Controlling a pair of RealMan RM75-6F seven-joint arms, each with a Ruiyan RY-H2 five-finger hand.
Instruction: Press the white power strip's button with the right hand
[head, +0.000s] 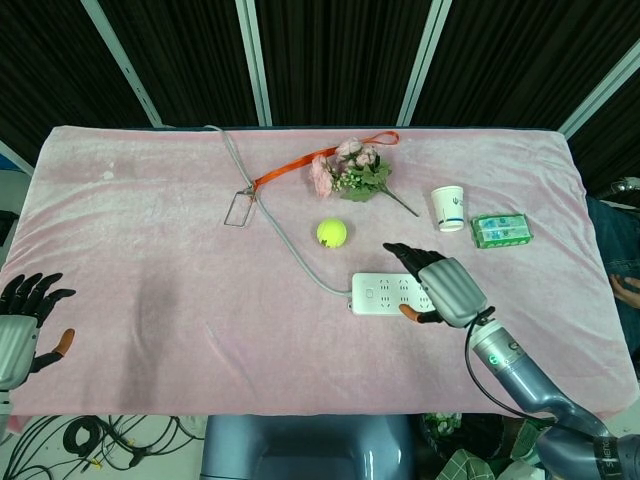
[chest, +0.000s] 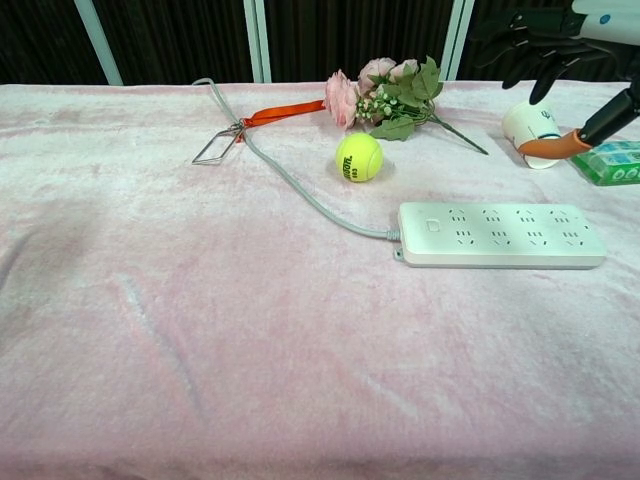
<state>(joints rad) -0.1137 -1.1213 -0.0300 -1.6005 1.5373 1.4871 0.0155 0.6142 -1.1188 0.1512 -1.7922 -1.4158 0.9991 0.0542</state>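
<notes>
The white power strip (head: 384, 294) (chest: 500, 235) lies flat on the pink cloth, its button (chest: 433, 225) at the left end where the grey cable enters. My right hand (head: 437, 285) (chest: 560, 50) hovers above the strip's right part with fingers spread and holds nothing; the chest view shows it well above the strip. The button end is uncovered. My left hand (head: 22, 322) sits open at the table's front left edge, far from the strip.
A yellow tennis ball (head: 332, 233) (chest: 359, 157) lies just behind the strip's left end. Further back are a pink flower bunch (head: 350, 170), an orange strap (head: 300, 165), a paper cup (head: 449, 208) and a green packet (head: 501, 231). The grey cable (head: 290, 240) runs to the back.
</notes>
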